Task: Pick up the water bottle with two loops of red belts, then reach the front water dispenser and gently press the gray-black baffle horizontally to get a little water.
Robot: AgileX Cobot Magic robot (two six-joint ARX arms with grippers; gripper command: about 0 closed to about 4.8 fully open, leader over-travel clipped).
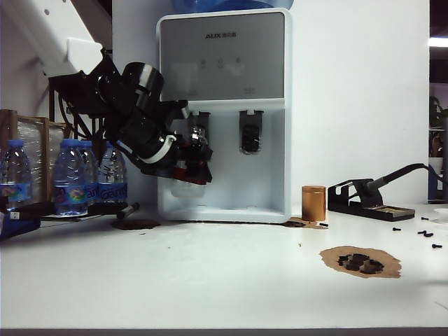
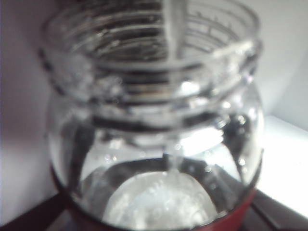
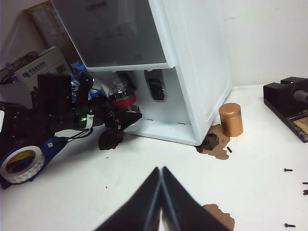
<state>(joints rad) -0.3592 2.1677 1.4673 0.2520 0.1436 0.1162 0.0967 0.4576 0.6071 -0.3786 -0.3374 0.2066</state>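
Water bottle (image 1: 190, 162) tilted under water dispenser (image 1: 224, 112) tap

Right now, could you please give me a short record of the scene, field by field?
left hand: holding the water bottle under the left tap lever of the water dispenser
water: stream falling into bottle, some pooled inside
right hand: shut, empty, above the table, back from the dispenser
nearby: copper tin, plastic bottles

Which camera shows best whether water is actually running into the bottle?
Left wrist view: it looks into the bottle held by the left gripper, stream visible. Exterior shows it half hidden; right wrist view shows it small beyond the shut right gripper.
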